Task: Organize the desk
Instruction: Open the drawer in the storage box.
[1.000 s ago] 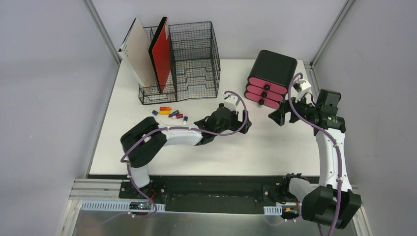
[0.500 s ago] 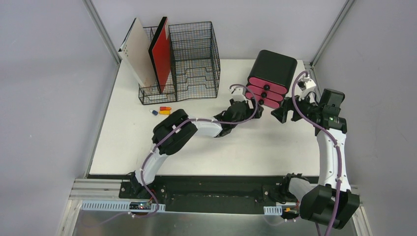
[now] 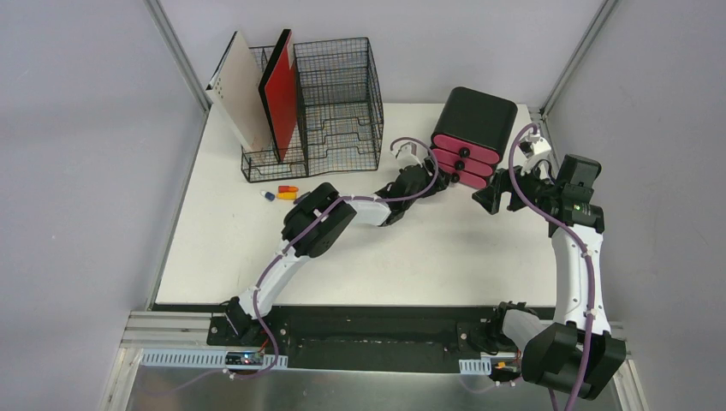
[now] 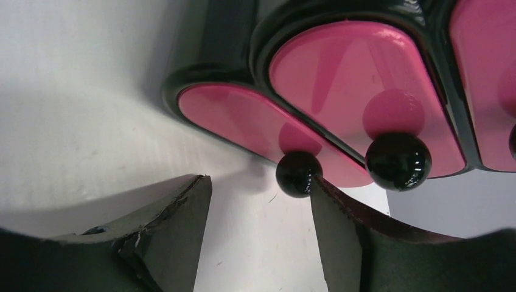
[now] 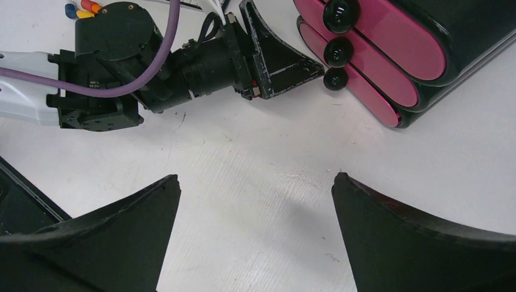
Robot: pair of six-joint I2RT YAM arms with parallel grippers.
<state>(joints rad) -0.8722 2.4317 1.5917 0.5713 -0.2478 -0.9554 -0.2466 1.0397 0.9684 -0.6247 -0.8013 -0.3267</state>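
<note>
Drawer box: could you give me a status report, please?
Left gripper open, fingers at lowest drawer knob. Right gripper open. Desk: small items loose. Nothing blocking.

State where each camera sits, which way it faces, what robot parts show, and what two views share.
Top external: above and behind the robot, looking down on the white rectangular desk; left arm and right arm show.
Left wrist: facing the black box with pink drawers; left gripper close to its lowest black knob.
Right wrist: looking down at the desk; open right gripper in foreground.
Shared: both wrist views show the box and left gripper.
</note>
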